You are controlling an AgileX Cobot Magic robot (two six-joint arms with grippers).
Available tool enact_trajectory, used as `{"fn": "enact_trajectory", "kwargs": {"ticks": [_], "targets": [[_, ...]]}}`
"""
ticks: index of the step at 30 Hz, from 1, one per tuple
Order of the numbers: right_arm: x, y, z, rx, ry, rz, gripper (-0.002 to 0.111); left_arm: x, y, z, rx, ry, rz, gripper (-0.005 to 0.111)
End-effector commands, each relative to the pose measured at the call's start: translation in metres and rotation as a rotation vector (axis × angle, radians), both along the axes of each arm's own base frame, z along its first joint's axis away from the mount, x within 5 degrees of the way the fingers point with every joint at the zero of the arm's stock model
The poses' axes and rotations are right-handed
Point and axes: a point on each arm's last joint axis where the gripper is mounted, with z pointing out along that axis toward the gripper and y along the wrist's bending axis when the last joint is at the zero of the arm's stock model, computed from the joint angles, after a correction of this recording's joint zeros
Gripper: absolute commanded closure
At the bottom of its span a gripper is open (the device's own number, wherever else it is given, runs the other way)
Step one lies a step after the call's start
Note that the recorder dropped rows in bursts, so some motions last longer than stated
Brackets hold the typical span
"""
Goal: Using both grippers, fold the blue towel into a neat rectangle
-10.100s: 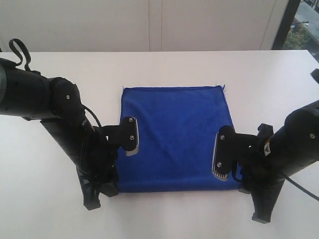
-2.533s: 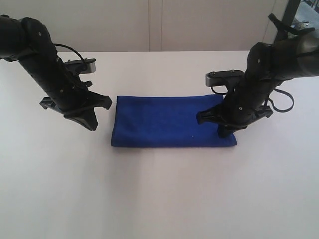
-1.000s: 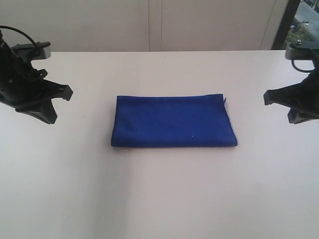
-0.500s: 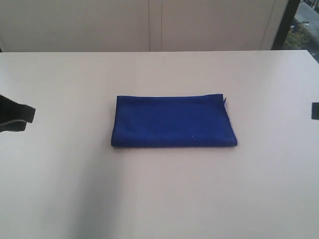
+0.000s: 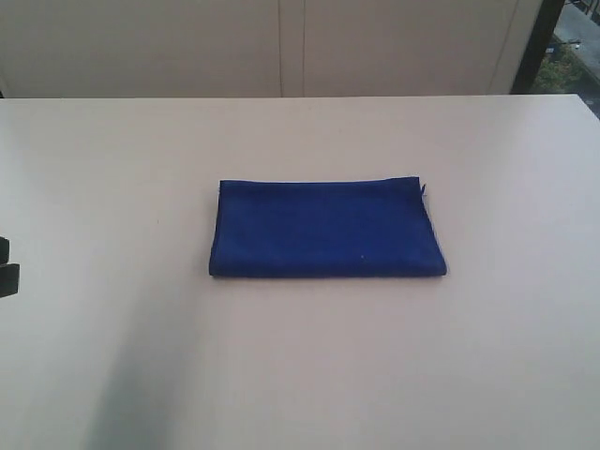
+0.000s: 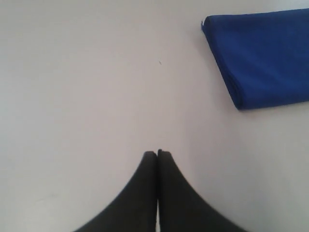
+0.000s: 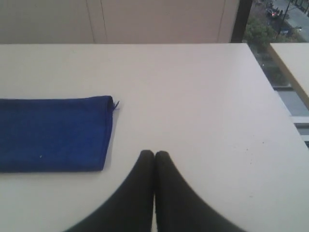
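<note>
The blue towel (image 5: 326,229) lies folded as a flat, narrow rectangle in the middle of the white table (image 5: 300,375), with a tiny thread at its far right corner. In the left wrist view the towel (image 6: 263,55) sits well away from my left gripper (image 6: 157,152), whose black fingers are pressed together and hold nothing. The right wrist view has the towel (image 7: 53,133) off to one side of my right gripper (image 7: 154,153), also shut and empty. In the exterior view only a black sliver of the left arm (image 5: 7,265) shows at the left edge; the right arm is out of view there.
The table's right edge (image 7: 275,92) runs beside a window and another table top (image 7: 292,60). A pale wall (image 5: 281,47) stands behind the table's far edge.
Both arms have pulled outward and away from the towel, leaving the exterior view almost entirely. The towel has not moved over the last second.
</note>
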Motion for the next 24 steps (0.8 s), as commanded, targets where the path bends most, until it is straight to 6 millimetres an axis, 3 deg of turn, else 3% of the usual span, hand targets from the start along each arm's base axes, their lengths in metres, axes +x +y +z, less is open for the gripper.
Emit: {"fn": "enact_trajectory", "kwargs": {"ticks": [1, 24], "targets": [[-0.0066, -0.0012, 0.0041, -0.011, -0.076, -0.005, 0.108, -0.0015, 0.0003, -0.0007, -0.007, -0.014, 0.003, 0.107], [-0.0076, -0.0009, 0.0025, -0.005, -0.075, -0.004, 0.108, -0.0015, 0.0003, -0.0007, -0.007, -0.014, 0.003, 0.107]]}}
